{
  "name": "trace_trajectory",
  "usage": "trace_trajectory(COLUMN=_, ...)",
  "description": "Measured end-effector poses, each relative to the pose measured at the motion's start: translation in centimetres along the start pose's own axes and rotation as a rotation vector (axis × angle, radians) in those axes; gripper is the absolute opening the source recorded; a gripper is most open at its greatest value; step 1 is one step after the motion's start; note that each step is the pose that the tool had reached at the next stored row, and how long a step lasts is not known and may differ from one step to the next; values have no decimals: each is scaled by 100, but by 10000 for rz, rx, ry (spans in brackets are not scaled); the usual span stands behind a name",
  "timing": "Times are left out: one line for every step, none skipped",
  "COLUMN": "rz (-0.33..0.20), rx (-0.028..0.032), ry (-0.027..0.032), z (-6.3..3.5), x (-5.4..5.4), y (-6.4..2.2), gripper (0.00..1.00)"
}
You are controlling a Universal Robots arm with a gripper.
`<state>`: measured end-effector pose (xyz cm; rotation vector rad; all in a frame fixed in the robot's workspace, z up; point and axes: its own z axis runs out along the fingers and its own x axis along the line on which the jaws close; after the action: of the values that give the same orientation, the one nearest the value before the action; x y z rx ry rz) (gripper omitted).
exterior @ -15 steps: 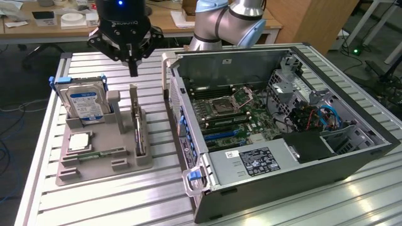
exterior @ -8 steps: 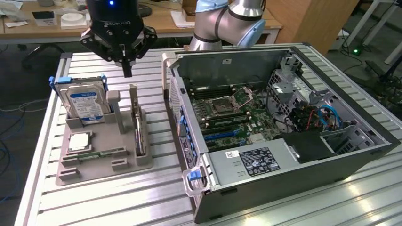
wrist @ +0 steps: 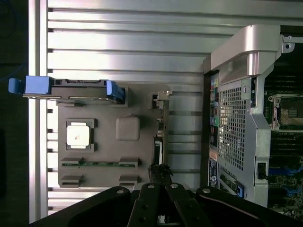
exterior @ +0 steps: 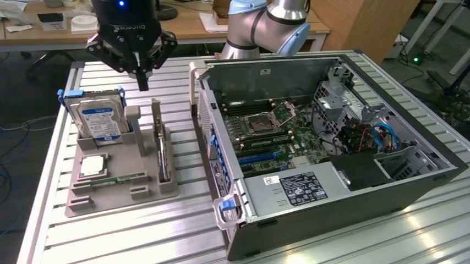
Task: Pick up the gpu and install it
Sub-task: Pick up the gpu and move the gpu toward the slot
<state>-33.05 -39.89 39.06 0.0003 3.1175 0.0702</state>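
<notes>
Tool (exterior: 141, 80) points straight down, pinched closed with nothing in it, hovering above the gpu (exterior: 158, 137), which stands on edge in the tray (exterior: 110, 190).

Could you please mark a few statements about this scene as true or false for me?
1. The gpu stands on edge in the grey holder. True.
2. The end effector is gripping the gpu. False: it hangs shut and empty above the holder.
3. The computer case is open, with its motherboard showing. True.
4. The hard drive lies inside the case. False: it stands upright in the holder, apart from the gpu.
</notes>
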Motion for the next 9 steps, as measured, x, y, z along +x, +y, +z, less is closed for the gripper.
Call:
trace_trajectory(rz=0, rx=0, ry=0, z=0, x=0, y=0, gripper=11)
trace_trajectory(rz=0, rx=0, ry=0, z=0, x=0, y=0, gripper=11)
trace_trajectory(rz=0, rx=0, ry=0, z=0, x=0, y=0, gripper=11)
trace_trajectory(rz=0, rx=-1, ry=-1, z=0, x=0, y=0, gripper=11)
trace_trajectory(rz=0, rx=0, ry=0, z=0, x=0, y=0, gripper=11)
trace_trajectory(rz=1, rx=0, ry=0, z=0, x=0, y=0, gripper=11)
trace_trajectory(rz=0, rx=-1, ry=0, z=0, x=0, y=0, gripper=11)
trace_trajectory(rz=1, rx=0, ry=0, z=0, x=0, y=0, gripper=11)
trace_trajectory(rz=1, rx=0, ry=0, z=0, x=0, y=0, gripper=11)
